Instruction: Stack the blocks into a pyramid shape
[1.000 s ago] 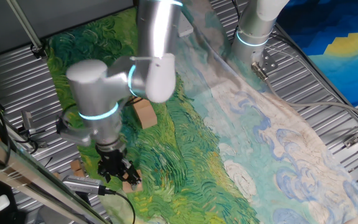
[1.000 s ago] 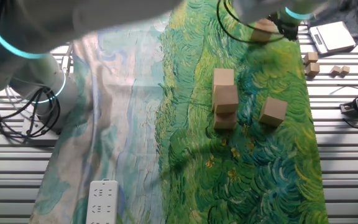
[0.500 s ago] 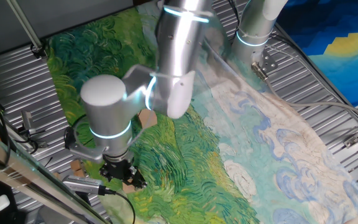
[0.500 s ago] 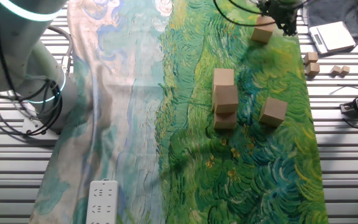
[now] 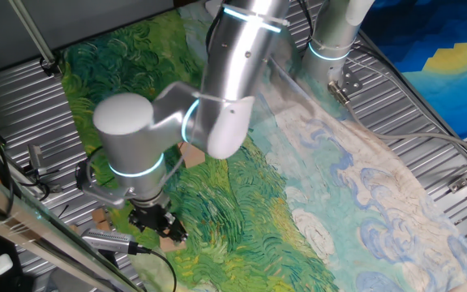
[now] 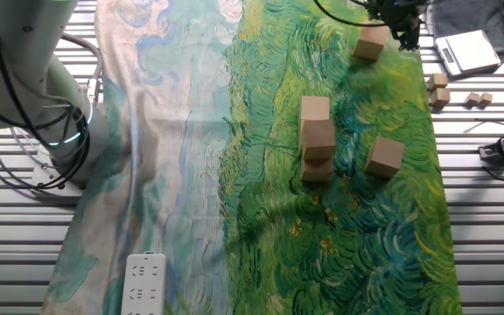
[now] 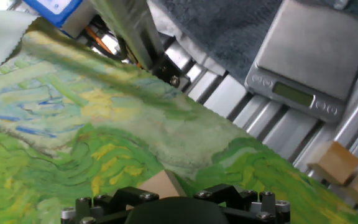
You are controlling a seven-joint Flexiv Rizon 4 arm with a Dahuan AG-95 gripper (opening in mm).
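Note:
Several tan wooden blocks lie on the green painted cloth. Three of them [image 6: 318, 136] sit bunched together mid-cloth, one resting on the others, and a single block [image 6: 384, 156] lies just to their right. Another block [image 6: 371, 44] [image 5: 172, 236] sits near the cloth's edge. My gripper [image 6: 398, 24] [image 5: 156, 225] hangs right over it, open. In the hand view this block [image 7: 161, 185] shows between the two finger mounts, above the gripper's black body [image 7: 173, 213]. The arm hides most of the bunched blocks in one fixed view, where only one block [image 5: 190, 152] peeks out.
A grey scale [image 7: 312, 56] [image 6: 468, 51] sits on the metal slats beyond the cloth's edge. Small tan blocks [image 6: 437, 88] [image 7: 334, 163] lie on the slats beside it. A white power strip [image 6: 144, 284] rests at the cloth's far corner.
The arm's upper links have swung and the hand has shifted slightly over the edge block. None of the blocks has moved.

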